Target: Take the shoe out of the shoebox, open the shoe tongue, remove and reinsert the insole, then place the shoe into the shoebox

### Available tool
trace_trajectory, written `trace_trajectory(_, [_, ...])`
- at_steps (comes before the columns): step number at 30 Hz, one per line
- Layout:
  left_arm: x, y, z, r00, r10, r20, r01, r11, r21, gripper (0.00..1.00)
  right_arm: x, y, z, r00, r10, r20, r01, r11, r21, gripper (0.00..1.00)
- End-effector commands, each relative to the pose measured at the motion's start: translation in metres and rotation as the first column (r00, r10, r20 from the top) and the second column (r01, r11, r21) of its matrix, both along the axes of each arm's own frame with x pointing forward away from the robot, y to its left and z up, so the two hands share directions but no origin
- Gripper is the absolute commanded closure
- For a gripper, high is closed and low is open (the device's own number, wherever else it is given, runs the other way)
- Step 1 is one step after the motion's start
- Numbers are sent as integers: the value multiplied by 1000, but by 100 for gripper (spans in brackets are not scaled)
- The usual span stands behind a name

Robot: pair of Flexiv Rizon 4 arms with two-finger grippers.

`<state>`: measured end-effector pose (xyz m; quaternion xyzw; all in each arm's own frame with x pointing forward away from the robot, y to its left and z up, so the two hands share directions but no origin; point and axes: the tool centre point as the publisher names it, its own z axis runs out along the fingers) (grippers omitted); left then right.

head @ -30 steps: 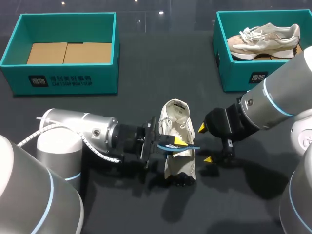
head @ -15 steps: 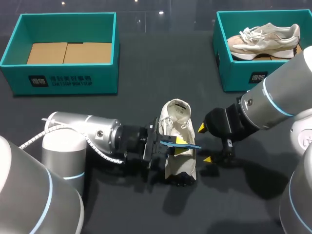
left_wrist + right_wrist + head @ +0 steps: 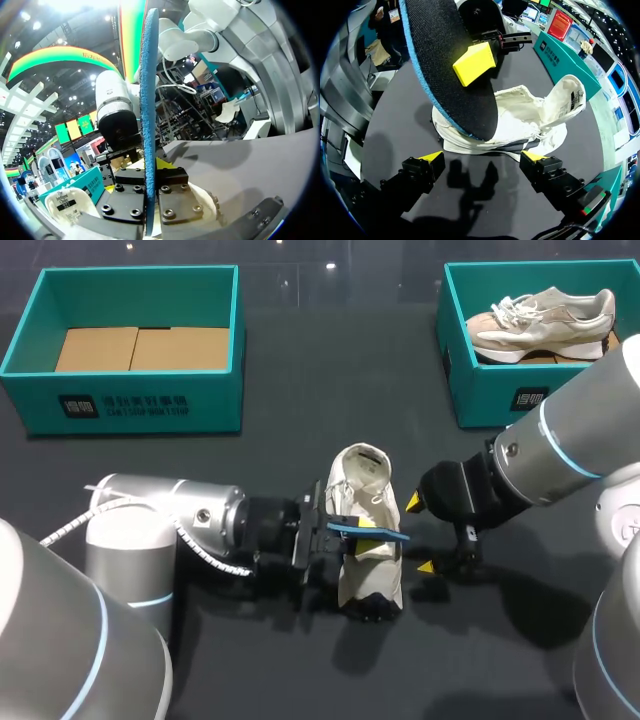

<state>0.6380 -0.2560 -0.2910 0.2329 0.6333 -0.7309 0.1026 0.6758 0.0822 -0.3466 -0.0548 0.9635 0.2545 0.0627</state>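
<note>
A white shoe (image 3: pixel 371 575) lies on the dark table at the middle, its opening (image 3: pixel 362 462) toward the far side. My left gripper (image 3: pixel 362 527) hovers over the shoe, shut on a thin blue-edged insole (image 3: pixel 385 532) held on edge above the laces. In the left wrist view the insole (image 3: pixel 149 110) stands edge-on between the fingers, with the shoe (image 3: pixel 70 205) underneath. My right gripper (image 3: pixel 420 535) stands open just right of the shoe, holding nothing. From the right wrist, the insole's black face (image 3: pixel 445 60) hangs over the shoe (image 3: pixel 530 117) ahead of the right gripper (image 3: pixel 484 160).
A teal shoebox (image 3: pixel 130 400) lined with cardboard sits at the back left. A second teal shoebox (image 3: pixel 485 390) at the back right holds a beige shoe (image 3: pixel 540 318). Bare table lies in front of the white shoe.
My left arm has edged toward the shoe and turned the insole from a tilt to nearly upright above it. The right arm has stayed put.
</note>
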Motion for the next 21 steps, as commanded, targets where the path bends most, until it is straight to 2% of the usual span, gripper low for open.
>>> trace_trajectory(1, [-6,4,2,1000,6,3,-6,1000,-5,100,-1,0,-1,1000,-1,3,1,1000,0,0])
trace_trajectory(4, [-6,3,1,1000,5,-1,-5,1000,-8,100,-1,0,-1,1000,-1,3,1,1000,0,0])
trace_trajectory(11, [7,-3,-11,998,48,-30,-48,999,16,100,-1,0,-1,1000,-1,3,1,1000,0,0])
trace_trajectory(21, [13,0,-21,995,95,-26,-94,995,33,100,-1,0,-1,1000,-1,3,1,1000,0,0])
